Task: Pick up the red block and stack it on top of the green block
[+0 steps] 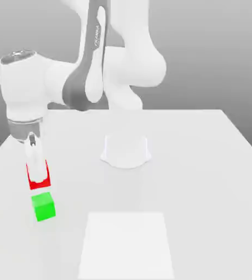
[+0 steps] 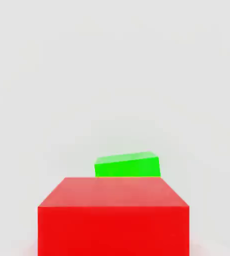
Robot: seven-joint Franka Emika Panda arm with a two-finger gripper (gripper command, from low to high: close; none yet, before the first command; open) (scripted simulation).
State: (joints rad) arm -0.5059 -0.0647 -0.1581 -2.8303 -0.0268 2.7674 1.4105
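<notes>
My gripper (image 1: 38,172) hangs near the exterior view's left edge, fingers pointing down, shut on the red block (image 1: 39,182). A white finger covers part of the cube's front face. The green block (image 1: 43,206) rests on the white table directly below the red one, a small gap apart in that view. In the hand view the red block (image 2: 113,220) looms close and large, and the green block (image 2: 127,166) peeks out beyond its far edge, slightly turned.
The arm's round white base (image 1: 126,151) stands mid-table, to the exterior view's right of the blocks. A paler square patch (image 1: 126,246) lies flat on the table (image 1: 205,180) near its front edge.
</notes>
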